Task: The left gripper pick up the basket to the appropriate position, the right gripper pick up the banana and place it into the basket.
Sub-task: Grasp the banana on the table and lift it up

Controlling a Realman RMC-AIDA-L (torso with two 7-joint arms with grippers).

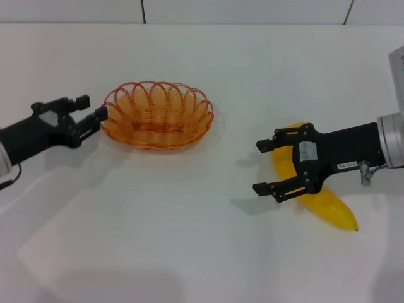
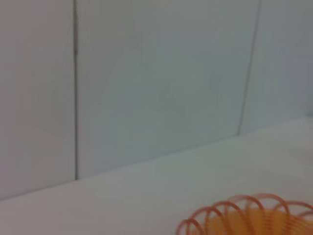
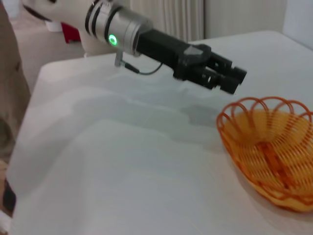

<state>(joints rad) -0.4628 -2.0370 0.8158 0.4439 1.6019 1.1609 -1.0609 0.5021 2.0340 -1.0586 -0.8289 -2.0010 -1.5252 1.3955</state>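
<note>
Right tool (image 1: 267,167) spread over banana (image 1: 328,205).

My left gripper (image 1: 88,112) is all black, open-frame fingers, on a black forearm with a silver-grey cuff that's got a green light and a thin cable. My right gripper (image 1: 266,166) is black too, small white labels, silver cuff, bulky white-grey arm behind.
</note>
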